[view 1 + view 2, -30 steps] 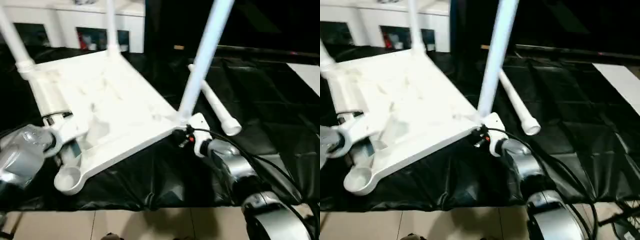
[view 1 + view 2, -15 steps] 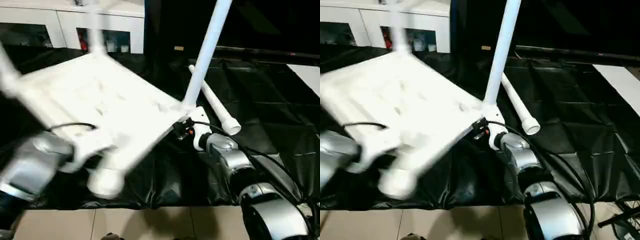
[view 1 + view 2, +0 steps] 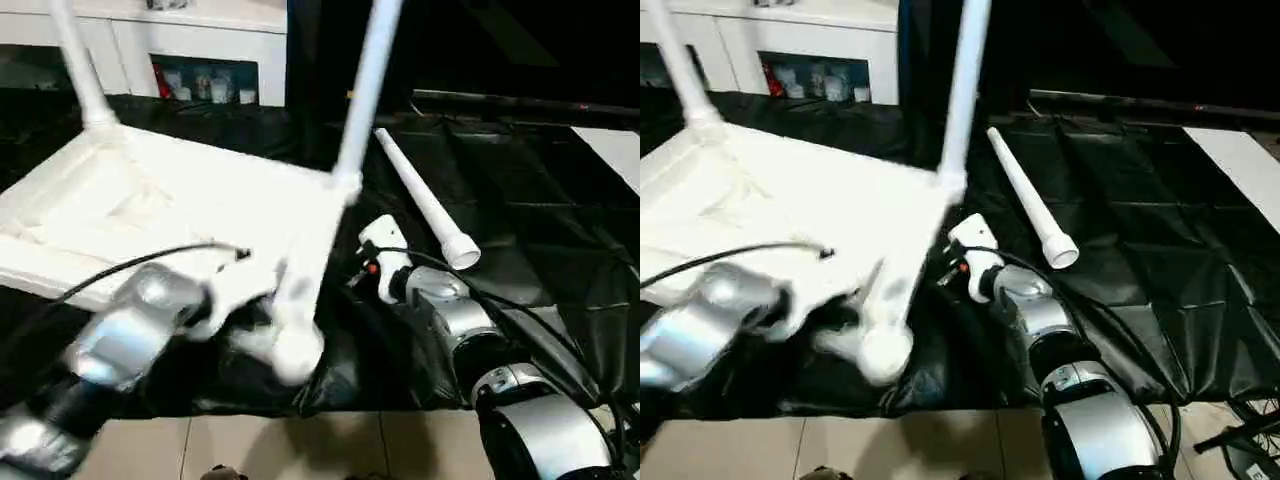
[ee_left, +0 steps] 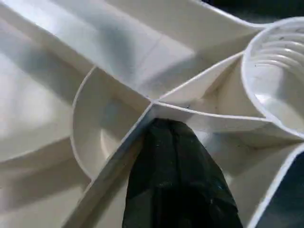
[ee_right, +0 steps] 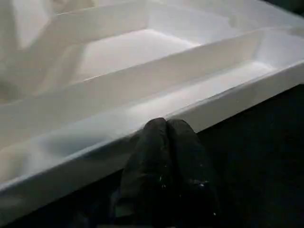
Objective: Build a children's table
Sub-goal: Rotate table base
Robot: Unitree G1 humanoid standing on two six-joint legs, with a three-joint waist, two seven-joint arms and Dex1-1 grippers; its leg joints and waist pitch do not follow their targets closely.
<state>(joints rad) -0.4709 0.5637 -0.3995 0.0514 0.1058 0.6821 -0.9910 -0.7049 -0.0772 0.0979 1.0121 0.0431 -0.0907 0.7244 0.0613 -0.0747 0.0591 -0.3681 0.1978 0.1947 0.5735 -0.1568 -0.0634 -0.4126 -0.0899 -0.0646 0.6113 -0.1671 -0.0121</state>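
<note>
The white table top (image 3: 150, 200) lies underside up on the black cloth. One tube leg (image 3: 365, 80) stands in its far right corner and another (image 3: 75, 60) in the far left. The near corner socket (image 3: 295, 350) is empty. My left gripper (image 3: 238, 298) sits beside that socket (image 4: 280, 76), shut on a rib of the top, with one black finger (image 4: 175, 180) over the rib. My right gripper (image 5: 166, 126) is shut with nothing in it, its tips at the top's outer edge. A loose leg (image 3: 425, 200) lies on the cloth to the right.
A white cabinet (image 3: 200, 40) with glass doors stands behind the work. Black cloth (image 3: 540, 220) covers the surface, with a white sheet (image 3: 620, 150) at the far right. Beige floor (image 3: 300, 450) runs along the near edge. Cables trail over both forearms.
The table top has swung round with my left arm. The corner with the leg has moved away from my right gripper, and the empty socket has come towards the middle.
</note>
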